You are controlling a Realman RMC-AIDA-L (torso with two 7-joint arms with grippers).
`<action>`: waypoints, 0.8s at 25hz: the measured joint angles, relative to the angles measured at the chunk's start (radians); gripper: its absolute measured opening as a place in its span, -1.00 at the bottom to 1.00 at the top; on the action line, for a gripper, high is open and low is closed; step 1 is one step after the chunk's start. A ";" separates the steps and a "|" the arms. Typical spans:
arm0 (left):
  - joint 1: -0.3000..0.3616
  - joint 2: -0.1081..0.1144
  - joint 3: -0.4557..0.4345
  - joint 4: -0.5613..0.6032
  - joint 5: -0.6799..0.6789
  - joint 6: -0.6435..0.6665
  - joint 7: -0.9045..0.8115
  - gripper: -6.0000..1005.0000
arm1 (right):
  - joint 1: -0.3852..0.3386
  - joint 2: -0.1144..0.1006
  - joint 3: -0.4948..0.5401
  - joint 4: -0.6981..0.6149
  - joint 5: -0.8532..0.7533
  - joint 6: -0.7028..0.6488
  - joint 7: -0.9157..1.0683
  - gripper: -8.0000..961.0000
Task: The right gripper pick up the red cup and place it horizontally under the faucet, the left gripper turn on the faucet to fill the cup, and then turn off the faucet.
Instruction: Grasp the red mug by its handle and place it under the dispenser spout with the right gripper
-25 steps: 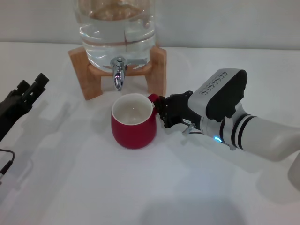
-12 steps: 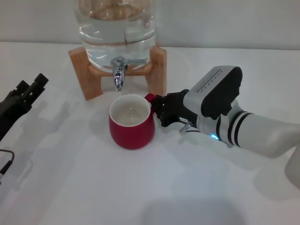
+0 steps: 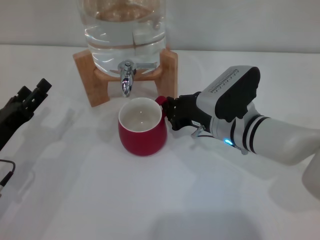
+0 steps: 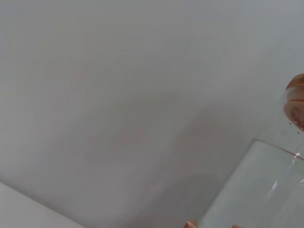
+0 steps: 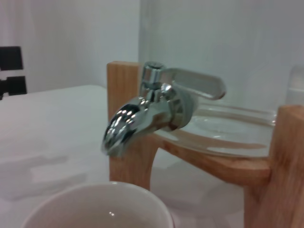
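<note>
The red cup (image 3: 142, 131) stands upright with its white inside showing, just in front of the wooden stand. My right gripper (image 3: 170, 114) comes in from the right and is shut on the cup's small handle. The chrome faucet (image 3: 126, 80) hangs above the cup's far left rim, its lever pointing sideways. In the right wrist view the faucet (image 5: 152, 111) is close, with the cup's rim (image 5: 95, 202) below the spout. My left gripper (image 3: 33, 92) is parked at the far left, open and holding nothing.
The glass water jar (image 3: 124, 30) sits on a wooden stand (image 3: 90, 75) at the back of the white table. A black cable (image 3: 5, 172) lies at the left edge. The left wrist view shows mostly the wall and part of the jar (image 4: 256, 190).
The right gripper and the cup have shifted slightly toward the stand, first a little left, then back and up. The left arm has not moved.
</note>
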 joint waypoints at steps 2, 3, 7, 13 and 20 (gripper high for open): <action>0.000 0.000 0.000 0.000 0.000 0.000 0.000 0.68 | -0.001 0.000 0.004 0.001 0.000 -0.001 0.000 -0.76; 0.000 0.000 0.000 0.000 0.000 0.000 0.000 0.68 | -0.001 0.000 0.005 0.001 0.000 -0.001 0.000 -0.76; -0.001 0.000 0.000 0.000 0.000 0.000 0.000 0.68 | -0.001 0.000 0.008 0.001 0.000 -0.002 0.000 -0.76; -0.001 0.000 0.000 0.000 0.000 0.000 0.000 0.68 | 0.004 0.000 0.021 0.003 0.001 -0.021 0.000 -0.76; -0.001 0.000 0.000 0.000 0.000 0.000 0.000 0.68 | 0.006 0.000 0.024 0.004 0.001 -0.025 0.004 -0.75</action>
